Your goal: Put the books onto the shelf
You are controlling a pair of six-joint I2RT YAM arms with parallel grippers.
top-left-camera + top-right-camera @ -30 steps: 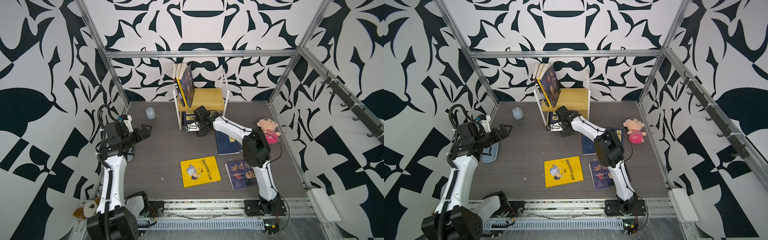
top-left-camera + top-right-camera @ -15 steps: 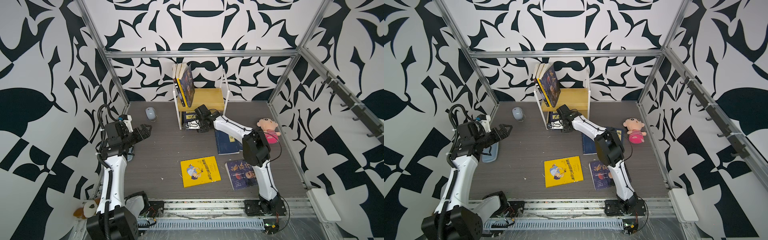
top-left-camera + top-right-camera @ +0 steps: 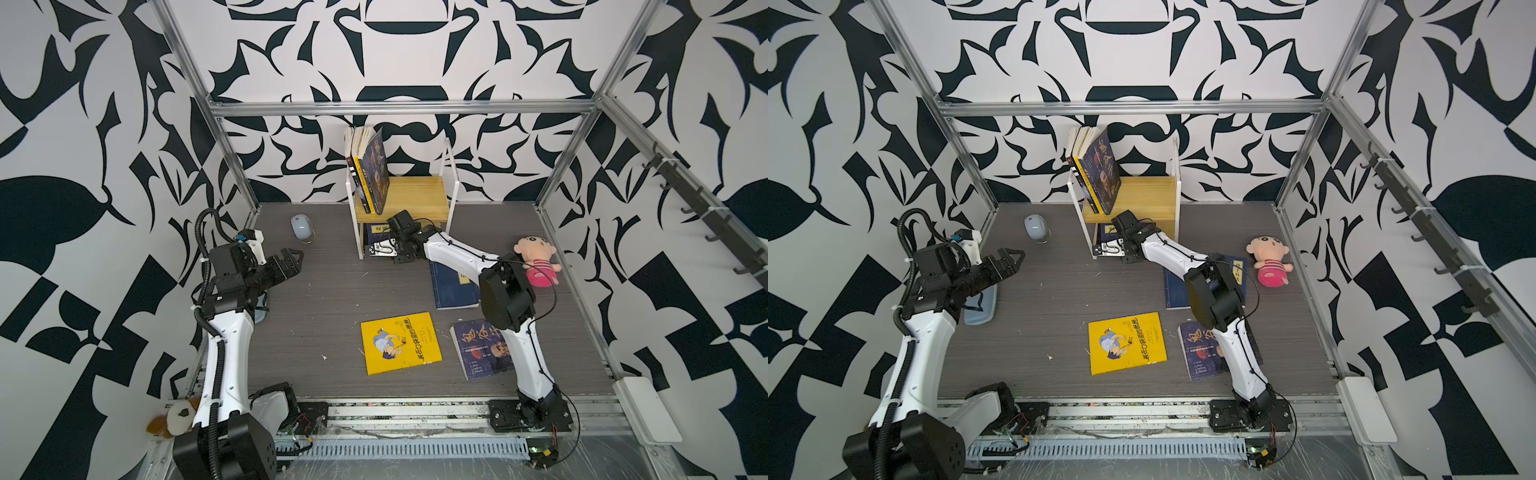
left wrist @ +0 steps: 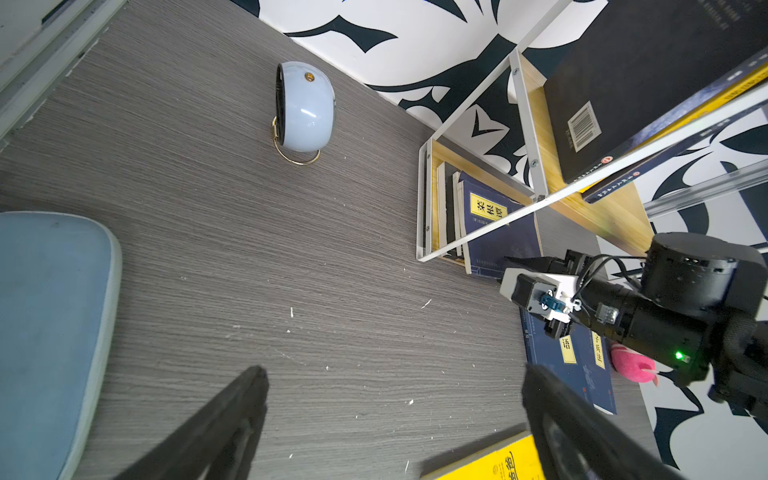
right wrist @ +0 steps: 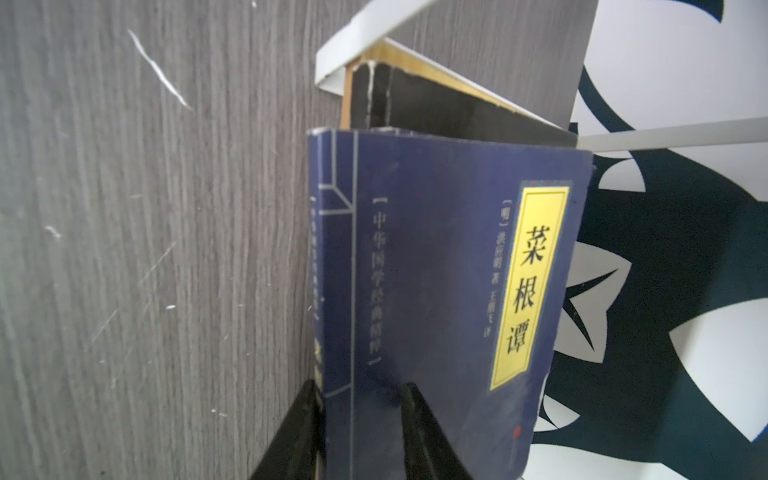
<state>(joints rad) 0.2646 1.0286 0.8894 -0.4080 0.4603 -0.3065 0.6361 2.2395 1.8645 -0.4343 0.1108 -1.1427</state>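
Shelf [image 3: 415,195]: upper tier holding leaning books [image 3: 372,174]; lower tier holding upright navy book [image 5: 415,270]. Your right tool [image 5: 360,386] straddling its spine edge; can't tell whether it's clenching. Your left tool [image 4: 395,370] hanging released. Yellow book [image 3: 400,343] and portrait book [image 3: 482,349] lying on counter [image 3: 324,299].

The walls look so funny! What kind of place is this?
Probably a robot practice booth, not a home. Two robot arms sit mounted on a rail, a metal frame holds black-and-white patterned walls around the table, and books lie near a small shelf.
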